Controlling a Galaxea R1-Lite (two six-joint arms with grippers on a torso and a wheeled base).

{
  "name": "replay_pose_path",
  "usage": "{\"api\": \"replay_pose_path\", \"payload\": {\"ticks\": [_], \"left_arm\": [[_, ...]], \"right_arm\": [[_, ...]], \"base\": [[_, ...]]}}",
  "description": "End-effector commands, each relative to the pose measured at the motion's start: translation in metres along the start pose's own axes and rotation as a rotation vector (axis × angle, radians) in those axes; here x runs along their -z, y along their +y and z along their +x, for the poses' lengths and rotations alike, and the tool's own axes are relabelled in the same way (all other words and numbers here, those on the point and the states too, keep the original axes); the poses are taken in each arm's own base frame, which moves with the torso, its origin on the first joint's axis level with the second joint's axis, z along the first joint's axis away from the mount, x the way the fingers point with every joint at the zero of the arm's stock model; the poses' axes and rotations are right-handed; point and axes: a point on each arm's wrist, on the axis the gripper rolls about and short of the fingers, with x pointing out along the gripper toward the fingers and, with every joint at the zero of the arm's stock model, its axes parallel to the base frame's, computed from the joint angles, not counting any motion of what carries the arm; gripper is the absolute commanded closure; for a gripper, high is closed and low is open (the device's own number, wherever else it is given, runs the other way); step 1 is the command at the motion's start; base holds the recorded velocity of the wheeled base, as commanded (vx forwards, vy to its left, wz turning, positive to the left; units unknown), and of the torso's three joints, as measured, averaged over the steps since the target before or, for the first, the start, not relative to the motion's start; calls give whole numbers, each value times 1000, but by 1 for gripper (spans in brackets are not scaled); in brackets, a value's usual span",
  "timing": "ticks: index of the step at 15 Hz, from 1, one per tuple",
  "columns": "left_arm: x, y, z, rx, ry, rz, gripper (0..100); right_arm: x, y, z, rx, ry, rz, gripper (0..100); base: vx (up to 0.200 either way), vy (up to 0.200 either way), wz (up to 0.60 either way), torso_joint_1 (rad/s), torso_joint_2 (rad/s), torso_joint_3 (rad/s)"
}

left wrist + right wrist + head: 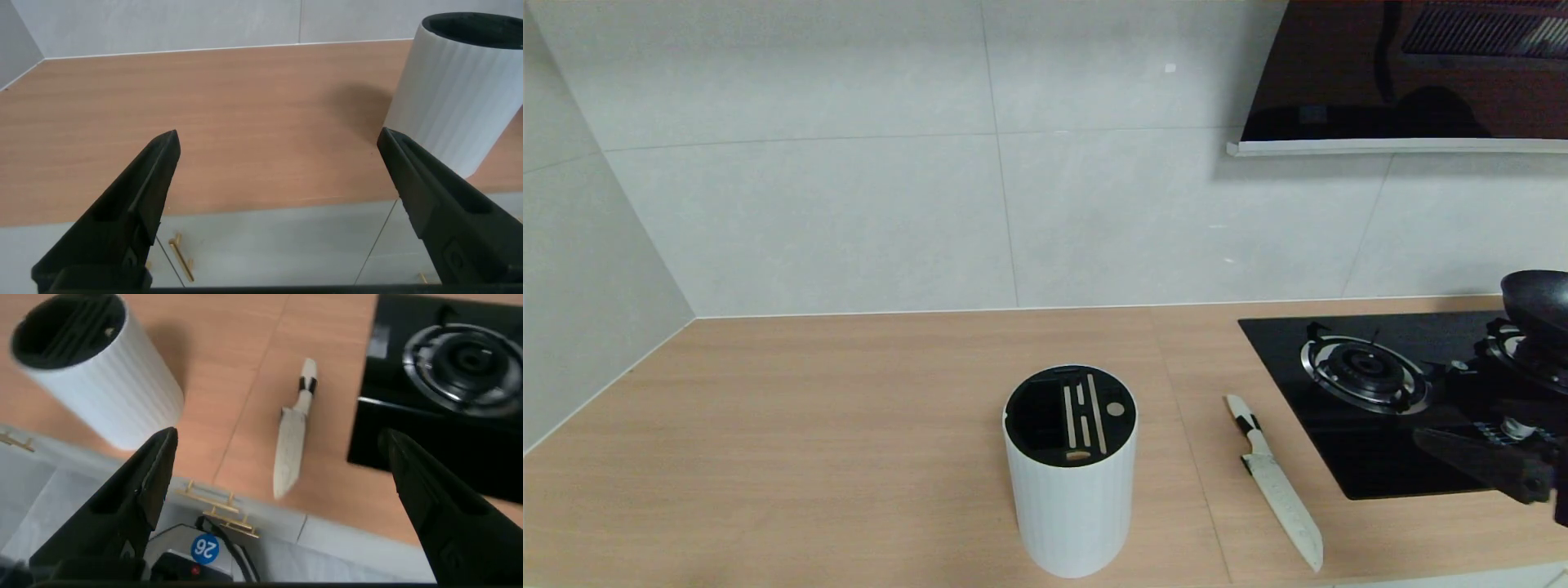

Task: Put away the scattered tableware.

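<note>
A knife [1274, 482] with a pale blade and a white-and-black handle lies flat on the wooden counter, between the holder and the hob. To its left stands a white ribbed cylindrical knife holder [1070, 474] with a black slotted top. My right gripper [279, 441] hangs open above the counter's front edge, with the knife [292, 445] lying far below between its fingers. One of those fingers [1478, 459] shows at the right edge of the head view. My left gripper [278, 140] is open and holds nothing, low at the counter's front edge, left of the holder [458, 90].
A black gas hob [1372, 392] fills the counter's right side, with a dark pan [1539, 298] on its far burner. An extractor hood [1405, 82] hangs above it. Bare wooden counter [833, 425] stretches left to the tiled corner. Gold cabinet handles [216, 510] sit below the front edge.
</note>
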Motion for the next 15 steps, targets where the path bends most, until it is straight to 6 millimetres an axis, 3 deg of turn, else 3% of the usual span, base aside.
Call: {"api": "replay_pose_path", "payload": {"ticks": [1,3,6,15], "left_arm": [[0,0,0,0,0,0,0],[0,0,0,0,0,0,0],[0,0,0,0,0,0,0],[0,0,0,0,0,0,0]], "right_arm": [[5,2,66,-30,155,-7,0],[30,3,106,-32,265,-6,0],[54,4,139,-11,292,-14,0],[102,2,196,80,358,-30,0]], "base": [[0,0,0,0,0,0],[0,0,0,0,0,0],[0,0,0,0,0,0],[0,0,0,0,0,0]]}}
